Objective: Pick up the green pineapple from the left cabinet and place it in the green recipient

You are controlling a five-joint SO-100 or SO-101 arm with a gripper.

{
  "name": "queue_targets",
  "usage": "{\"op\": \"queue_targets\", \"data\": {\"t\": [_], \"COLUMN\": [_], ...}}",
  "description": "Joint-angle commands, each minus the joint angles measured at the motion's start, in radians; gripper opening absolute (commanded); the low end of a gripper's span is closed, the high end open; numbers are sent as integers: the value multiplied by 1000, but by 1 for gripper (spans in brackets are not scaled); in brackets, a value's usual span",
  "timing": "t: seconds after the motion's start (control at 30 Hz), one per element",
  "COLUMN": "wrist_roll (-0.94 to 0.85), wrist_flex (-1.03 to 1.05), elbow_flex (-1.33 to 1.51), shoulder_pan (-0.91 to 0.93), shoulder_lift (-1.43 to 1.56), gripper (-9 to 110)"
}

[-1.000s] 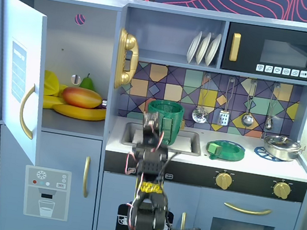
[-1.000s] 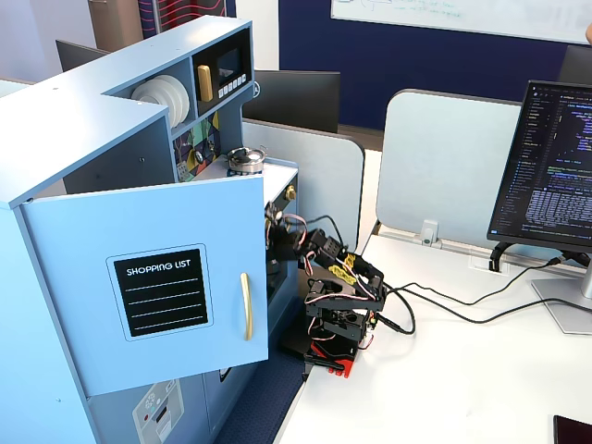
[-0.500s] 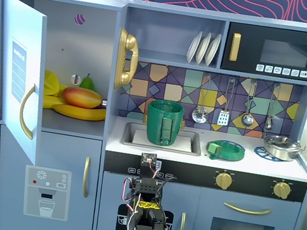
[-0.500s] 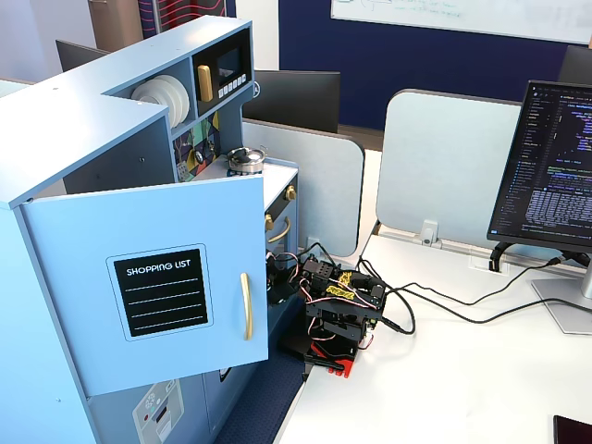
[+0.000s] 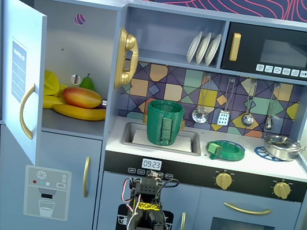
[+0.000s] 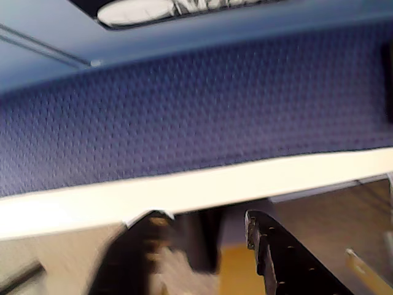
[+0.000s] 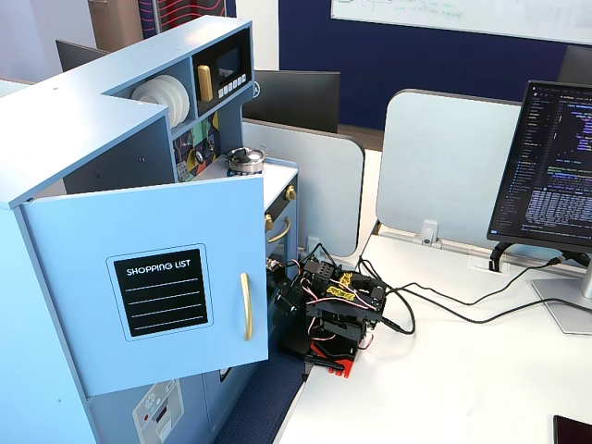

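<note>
The green recipient (image 5: 163,122) stands upright in the sink of the toy kitchen in a fixed view. The left cabinet (image 5: 79,68) is open, its door (image 5: 21,73) swung out; the same door (image 7: 148,277) shows its label in the other fixed view. No green pineapple shows in any view; the shelf holds a mango (image 5: 82,97), a banana (image 5: 78,113) and a pear (image 5: 87,82). My arm (image 5: 145,207) is folded low in front of the lower doors, well below the recipient. My gripper (image 6: 202,218) is open and empty, its fingers (image 6: 276,258) apart and the view blurred.
A flat green-and-blue dish (image 5: 225,150) and a metal pan (image 5: 280,147) sit on the counter right of the sink. Cables (image 7: 435,310) trail from the arm base across the white desk towards a monitor (image 7: 555,166).
The arm has come down from the front of the green recipient and folded up low against the lower doors. The clock display under the sink has come into sight.
</note>
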Motion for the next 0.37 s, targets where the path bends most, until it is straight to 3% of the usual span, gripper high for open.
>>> {"op": "queue_targets", "data": {"t": [0.0,0.07,0.2,0.33], "wrist_roll": [100,100,-135,-121], "wrist_flex": [80,114,273,272], "elbow_flex": [-5,-5,-5,-5], "shoulder_pan": [-15,-9,-38,-31], "shoulder_lift": [-5,-5,-5,-5], "gripper": [0,0,0,0]}}
